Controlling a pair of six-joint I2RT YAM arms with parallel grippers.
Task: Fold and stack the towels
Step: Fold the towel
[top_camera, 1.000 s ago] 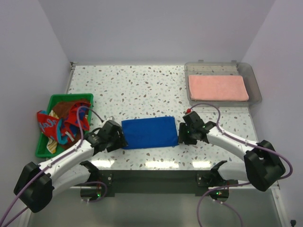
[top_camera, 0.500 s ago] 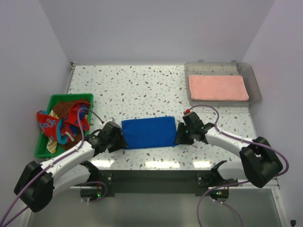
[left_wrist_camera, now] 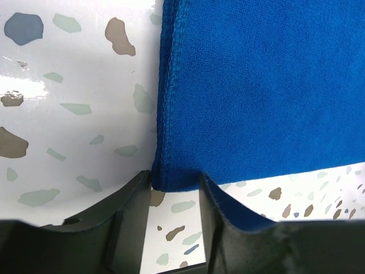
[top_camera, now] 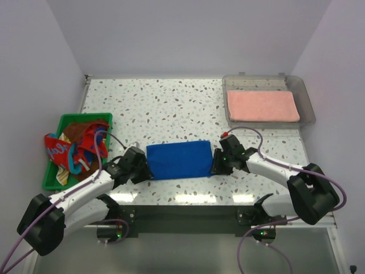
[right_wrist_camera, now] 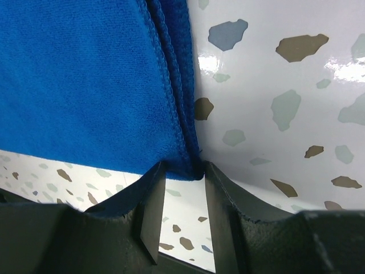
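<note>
Top view first. I've got two arms on the table [top_camera: 159, 108], both stretched low and forward, angled inward toward each other. The left arm [top_camera: 85, 191] reaches in from the near left and the right arm [top_camera: 274, 170] from the near right. The left gripper [top_camera: 146, 170] is at the near-left corner of the blue towel [top_camera: 179, 160], and the right gripper [top_camera: 215, 168] is at its near-right corner.

Counting cloth: one blue towel folded flat between the grippers, and one pink towel [top_camera: 262, 106] folded in the clear tray [top_camera: 308, 108] at the far right. There's also a heap of towels [top_camera: 77, 149] in the green basket [top_camera: 85, 117] on the left. I can pick out a red-and-blue patterned one and a brown one, but I can't count the rest.

Left wrist now. The left gripper [left_wrist_camera: 175, 188] has the blue towel [left_wrist_camera: 256, 85] corner sitting right between its fingers [left_wrist_camera: 134, 197], with cloth touching both. The jaws stand partly apart, and I can't tell whether they're truly pinching.

Right wrist is the same picture. The right gripper [right_wrist_camera: 183, 177] brackets the layered corner of the blue towel [right_wrist_camera: 74, 80], and both fingers [right_wrist_camera: 225, 194] are against it. I can't tell if that's a firm clamp.
</note>
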